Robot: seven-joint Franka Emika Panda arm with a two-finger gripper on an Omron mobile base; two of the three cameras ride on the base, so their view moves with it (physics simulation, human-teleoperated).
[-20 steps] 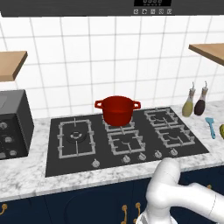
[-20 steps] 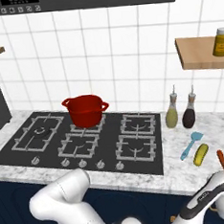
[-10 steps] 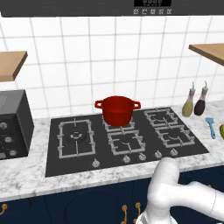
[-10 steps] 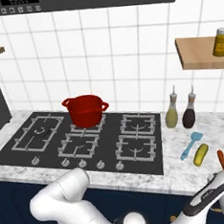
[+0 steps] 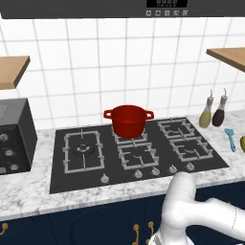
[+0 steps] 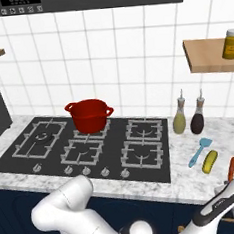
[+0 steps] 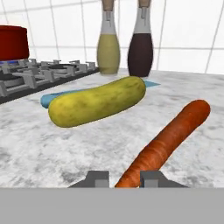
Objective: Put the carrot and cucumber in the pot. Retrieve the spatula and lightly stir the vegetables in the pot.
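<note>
Left of the jaws and beyond them lies the yellow-green cucumber (image 7: 97, 101), resting in front of the slim light-blue spatula (image 7: 50, 99); the deep red pot (image 7: 13, 41) sits far off on the black hob (image 7: 39, 72). Directly between the fingertips of the gripper (image 7: 124, 177) is the narrow end of the tapering orange carrot (image 7: 168, 137), which runs away to the right. The jaws look nearly pressed onto it, though a firm pinch cannot be confirmed. Judging by this, squeeze fully before lifting, and raise it straight up to avoid nudging the cucumber.
</note>
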